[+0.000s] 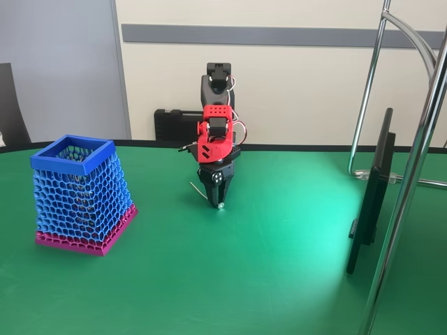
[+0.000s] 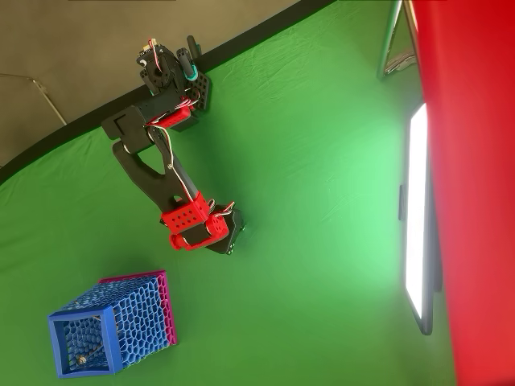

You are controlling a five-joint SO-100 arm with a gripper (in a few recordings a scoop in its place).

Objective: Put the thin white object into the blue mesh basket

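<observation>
Judging by the fixed view, you have the end effector (image 1: 215, 190) clamped on the thin white object (image 1: 209, 197), whose tip touches the counter (image 1: 279, 279) mid-surface. The blue mesh basket (image 1: 82, 192) stands well apart toward the counter's left edge, so lifting, carrying and dropping remain.

- The blue mesh basket (image 2: 113, 326) stands near the table's (image 2: 322, 161) lower left corner.
- The gripper (image 2: 228, 246) points down mid-table, apart from the basket.
- A screen (image 2: 417, 217) stands at the right edge.

Fixed view: low, front of green felt table (image 1: 279, 279), faces black-and-red arm (image 1: 215, 132) and wall, medium near. Overhead view: high above, looks down, turned sideways. Both share arm (image 2: 173, 193), blue honeycomb mesh basket (image 1: 80, 192) (image 2: 113, 322), dark flat screen (image 1: 374, 188).
</observation>
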